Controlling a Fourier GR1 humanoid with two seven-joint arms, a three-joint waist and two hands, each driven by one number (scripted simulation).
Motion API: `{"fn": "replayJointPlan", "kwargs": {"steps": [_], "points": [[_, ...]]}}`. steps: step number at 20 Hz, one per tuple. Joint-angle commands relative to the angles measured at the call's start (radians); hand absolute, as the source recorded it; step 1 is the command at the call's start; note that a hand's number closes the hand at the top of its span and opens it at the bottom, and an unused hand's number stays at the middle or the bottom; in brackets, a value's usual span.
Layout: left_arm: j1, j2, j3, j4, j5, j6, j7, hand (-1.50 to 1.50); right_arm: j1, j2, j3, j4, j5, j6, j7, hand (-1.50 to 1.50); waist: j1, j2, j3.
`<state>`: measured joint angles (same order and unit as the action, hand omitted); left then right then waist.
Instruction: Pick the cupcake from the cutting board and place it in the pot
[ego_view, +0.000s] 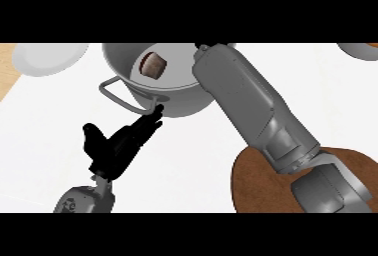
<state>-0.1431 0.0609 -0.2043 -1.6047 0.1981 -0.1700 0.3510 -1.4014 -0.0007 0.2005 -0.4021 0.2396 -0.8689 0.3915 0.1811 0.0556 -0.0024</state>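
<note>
Item 1, cupcake (153, 65): brown, lying inside the pot on its floor, toward the left side, tilted rather than upright. No hand touches it. By the look of it the placing step is done or all but done.

Item 2, pot (173, 102): grey metal, round, standing on the white counter (44, 135) at upper centre, with a loop handle (117, 95) at its left side. Its open mouth faces up, which is what lets the cupcake sit where it does.

Item 3, right forearm (251, 100): grey, running from the lower right up across the pot's right rim. The right hand is hidden at the far end, beyond the pot's edge; whether its fingers are open or curled cannot be told. The arm's reach over the rim fits a delivery into the pot.

Item 4, cutting board (255, 185): brown, rounded, lower right, partly under the right arm. No cupcake shows on its visible part.

Item 5, left hand (118, 145): black, fingers straight and spread a little, holding nothing, fingertips just by the pot's near wall below the handle. It takes no part in the carrying.

Item 6, plate (48, 57): white, upper left, apart from the pot.
</note>
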Motion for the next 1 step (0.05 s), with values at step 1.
{"fn": "replayJointPlan", "kwargs": {"steps": [1], "points": [[0.025,0.003,0.015,-0.011,0.0,0.009,-0.018,0.0,0.014,0.001,-0.009,0.054,-0.025,-0.075,-0.04,-1.5,-0.018,-0.01,0.0]]}}
